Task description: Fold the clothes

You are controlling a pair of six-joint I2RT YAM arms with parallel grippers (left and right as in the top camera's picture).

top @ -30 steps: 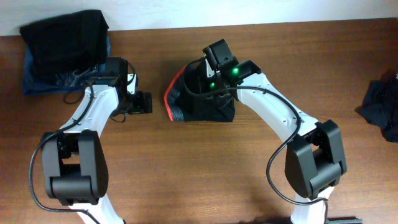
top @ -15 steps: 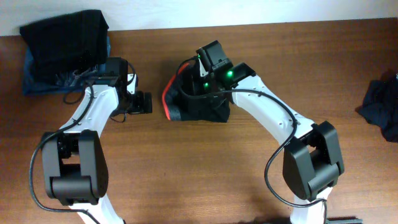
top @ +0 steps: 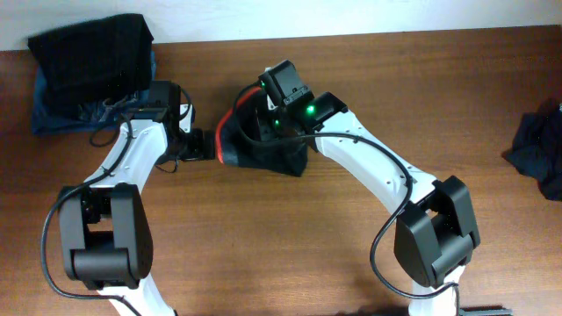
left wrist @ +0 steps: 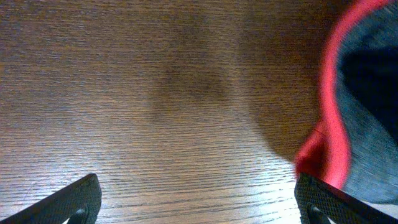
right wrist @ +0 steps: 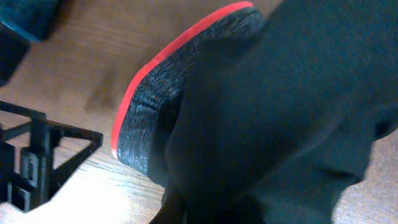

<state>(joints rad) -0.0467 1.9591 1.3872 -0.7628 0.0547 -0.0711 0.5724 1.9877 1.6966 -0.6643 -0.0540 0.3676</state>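
**Q:** What is shown in the overhead view?

**A:** A folded black garment (top: 274,151) of soft cloth, with a grey waistband edged red-orange, is seen beneath the right gripper (top: 263,118). That gripper's jaws are clenched, and the cloth is judged to be pinched between them. The left gripper (top: 204,145) is spread wide and grasps nothing, with the waistband (top: 225,140) just ahead of its fingertips. Behind the left gripper, a black folded piece (top: 88,53) is laid on a blue patterned piece (top: 53,114). Well beyond the right arm, a dark blue crumpled heap (top: 537,145) is left on the brown wooden table (top: 395,70).

**Q:** What is added by the left wrist view?

**A:** Bare wood grain is seen between the two spread fingertips (left wrist: 68,198). The waistband's red-orange edge (left wrist: 328,99) curves down to just beside one fingertip. Whether they touch cannot be told.

**Q:** And by the right wrist view?

**A:** The view directly ahead of the fingers is filled by the black garment, with the waistband (right wrist: 155,81) curving off to one side. The fingertips themselves are hidden by cloth.

**Q:** How is the step in hand best done?

**A:** All layers should be pinched together, so that the fold is not shaken loose. The bundle should be lifted rather than dragged across the wood. If the waistband is to be taken by the open gripper, it should be entered squarely between the fingers. The clenched gripper should be released only once that second hold is made.
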